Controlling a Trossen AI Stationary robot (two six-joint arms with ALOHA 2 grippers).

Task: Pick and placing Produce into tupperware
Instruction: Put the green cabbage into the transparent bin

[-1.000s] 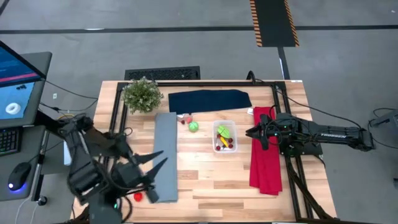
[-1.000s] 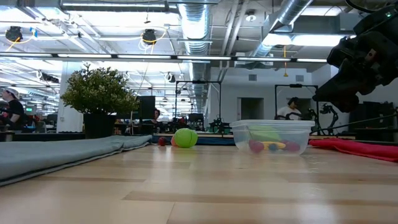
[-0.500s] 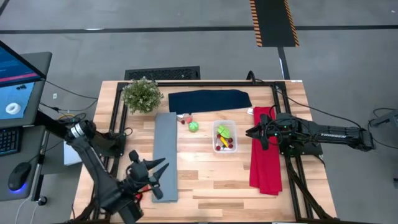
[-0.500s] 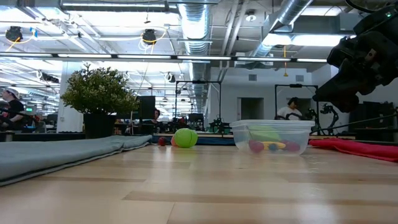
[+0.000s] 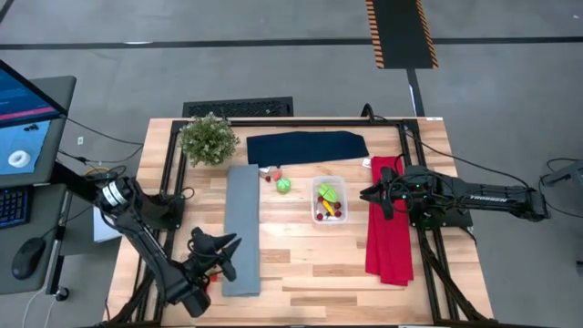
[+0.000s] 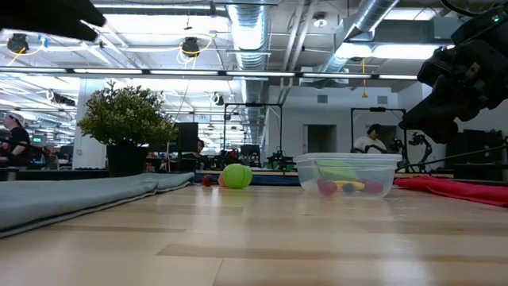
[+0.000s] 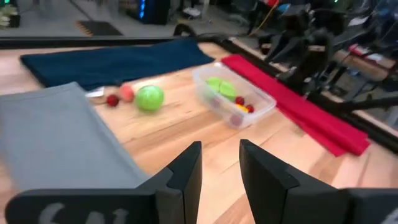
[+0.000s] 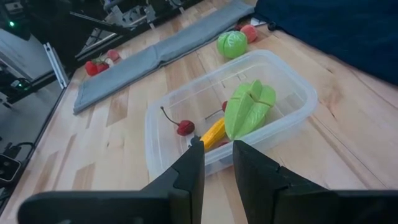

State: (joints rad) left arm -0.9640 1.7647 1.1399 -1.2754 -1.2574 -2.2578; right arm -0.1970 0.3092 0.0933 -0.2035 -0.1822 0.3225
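Left gripper (image 5: 225,252) slightly apart over grey cloth (image 5: 242,228), potted plant (image 5: 209,138) beyond.

Clear glossy plastic tupperware (image 8: 186,124), pale smooth wood table (image 5: 301,273), matt grey cloth (image 5: 241,228), red cloth (image 5: 387,241)

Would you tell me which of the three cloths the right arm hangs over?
The red cloth at the table's right edge; the grey cloth and navy cloth lie elsewhere.
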